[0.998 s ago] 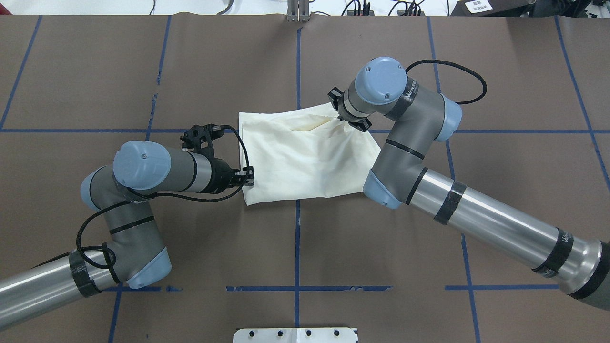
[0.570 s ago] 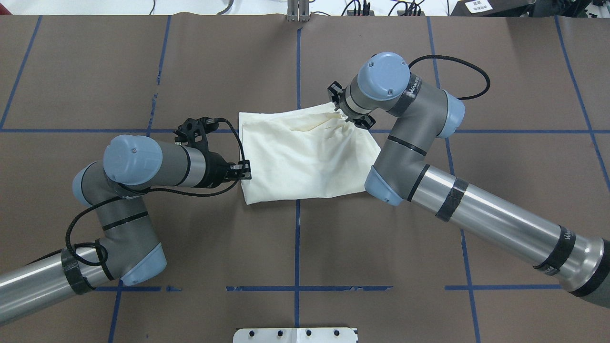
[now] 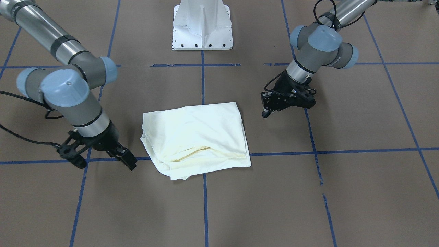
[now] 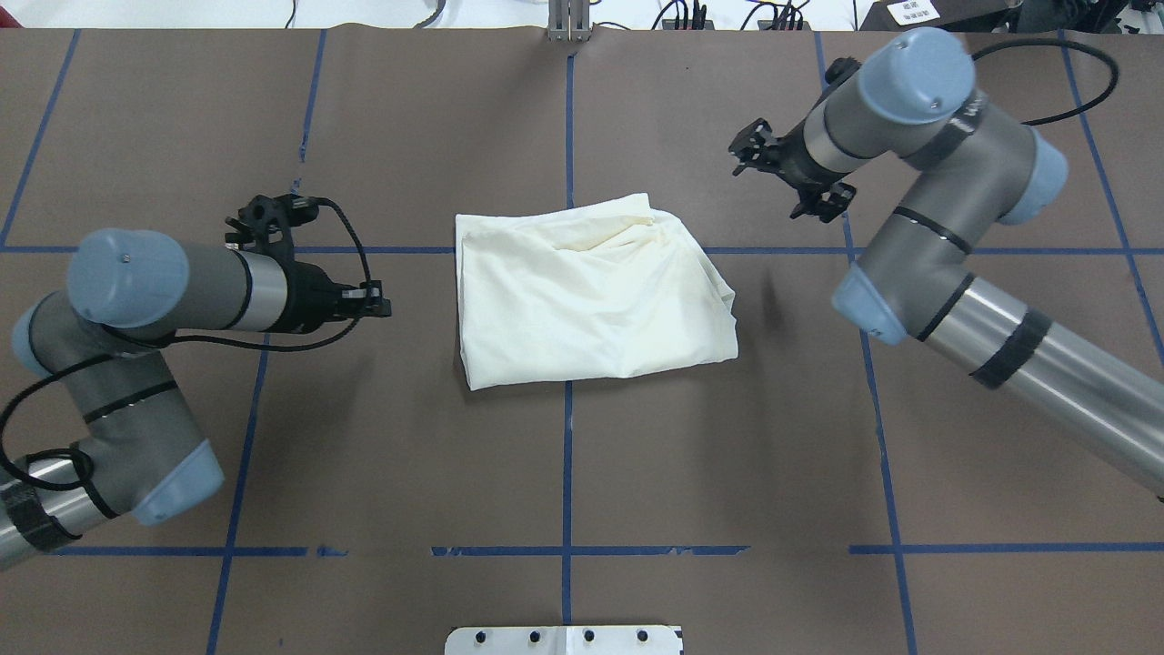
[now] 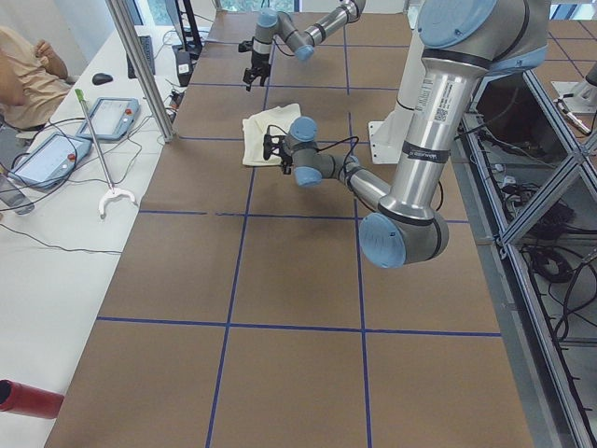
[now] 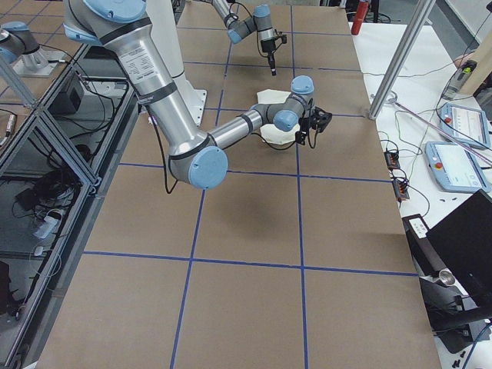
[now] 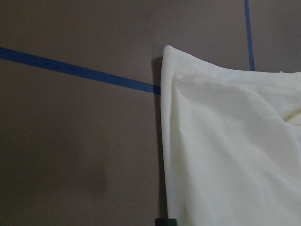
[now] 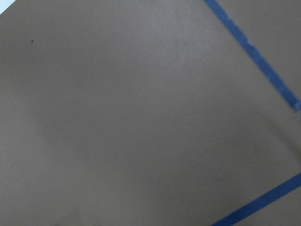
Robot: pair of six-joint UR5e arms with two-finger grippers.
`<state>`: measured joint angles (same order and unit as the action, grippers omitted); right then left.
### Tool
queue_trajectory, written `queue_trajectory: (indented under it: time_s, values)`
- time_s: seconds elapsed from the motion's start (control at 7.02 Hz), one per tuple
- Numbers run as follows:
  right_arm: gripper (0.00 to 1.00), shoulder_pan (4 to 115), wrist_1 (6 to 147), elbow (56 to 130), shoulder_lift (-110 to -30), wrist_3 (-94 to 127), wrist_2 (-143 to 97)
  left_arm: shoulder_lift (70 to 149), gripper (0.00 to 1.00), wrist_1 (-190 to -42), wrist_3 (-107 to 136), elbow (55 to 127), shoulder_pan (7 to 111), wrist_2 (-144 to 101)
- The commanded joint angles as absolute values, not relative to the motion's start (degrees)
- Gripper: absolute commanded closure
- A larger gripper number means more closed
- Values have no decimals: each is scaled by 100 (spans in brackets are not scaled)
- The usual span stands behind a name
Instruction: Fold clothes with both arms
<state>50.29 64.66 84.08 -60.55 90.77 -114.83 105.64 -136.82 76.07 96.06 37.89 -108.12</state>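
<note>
Table (image 4: 382,455): brown covering with a grid of blue tape lines; it fills the overhead view.
Right arm (image 4: 964,273): comes in from the lower right of the overhead view, its elbow bent, its wrist in the upper right.
Left arm (image 4: 209,291): comes in from the lower left of the overhead view, its forearm level and pointing toward the centre.
Long-sleeved T-shirt (image 4: 591,300): just above the centre of the overhead view, folded into a rough rectangle with a plain cream side up. It lies flat across the middle vertical tape line and is rumpled at its upper right corner. Neither claw touches it.
Pedestal base (image 3: 202,31): white, at top centre of the front-facing view.
Right gripper (image 3: 106,166): lower left of the front-facing view, just beside the shirt's edge, fingers spread wide and holding nothing.
Left gripper (image 4: 377,307): left of the shirt in the overhead view, apart from it, tip aimed at the cloth. Its fingers are shut.
</note>
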Motion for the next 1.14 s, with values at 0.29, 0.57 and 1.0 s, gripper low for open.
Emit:
queue_trajectory:
  time_s: [0.29,0.57,1.0]
  values:
    - [0,6963,6486,9385,-8107,5532,-13100,9109,75,-13667,4563,9853,5733,-11985]
    - [0,7915,6556,9448,-8760,3917,-13455,8694,75,-13362,2699,9800,7138,-12627]
    - [0,8657,9197,10348,-8790,1660,-13448,9085,72,-10682,231,10297,8726,-12797]
